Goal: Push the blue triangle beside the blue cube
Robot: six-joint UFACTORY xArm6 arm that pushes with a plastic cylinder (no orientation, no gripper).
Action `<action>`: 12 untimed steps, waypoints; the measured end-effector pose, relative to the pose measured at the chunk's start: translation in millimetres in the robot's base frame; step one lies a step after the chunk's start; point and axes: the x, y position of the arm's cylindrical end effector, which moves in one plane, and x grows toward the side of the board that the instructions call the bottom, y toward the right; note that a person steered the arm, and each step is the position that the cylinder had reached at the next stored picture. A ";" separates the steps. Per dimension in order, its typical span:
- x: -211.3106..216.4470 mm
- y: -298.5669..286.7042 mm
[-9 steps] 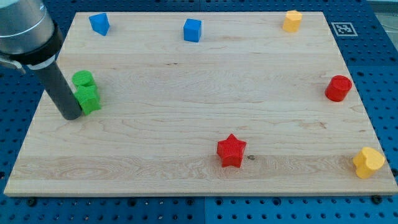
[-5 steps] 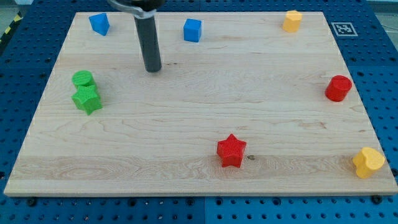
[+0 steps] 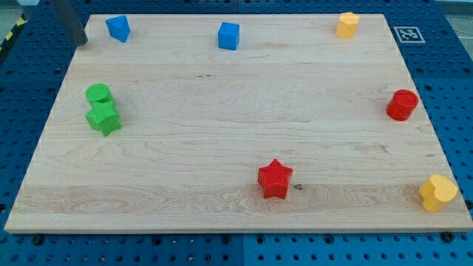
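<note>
The blue triangle (image 3: 117, 28) lies near the top left corner of the wooden board (image 3: 222, 148). The blue cube (image 3: 229, 35) lies to its right along the top edge, well apart from it. My tip (image 3: 78, 41) is at the board's top left edge, just left of the blue triangle with a small gap between them. Most of the rod runs out of the view's top.
A green cylinder (image 3: 98, 94) and a green star (image 3: 103, 117) touch at the left. A red star (image 3: 275, 179) lies at bottom centre. A red cylinder (image 3: 402, 105) is at the right, a yellow block (image 3: 347, 24) at top right, a yellow heart (image 3: 437, 193) at bottom right.
My tip has swung from beside the green blocks, up past the board's upper middle, then left to the top left corner beside the blue triangle. No block has moved.
</note>
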 end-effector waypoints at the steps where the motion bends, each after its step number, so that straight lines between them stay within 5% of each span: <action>1: -10.0 33.7; 3: -10.0 105.6; 5: -41.6 82.7; 8: -25.5 223.4; 12: -14.1 212.0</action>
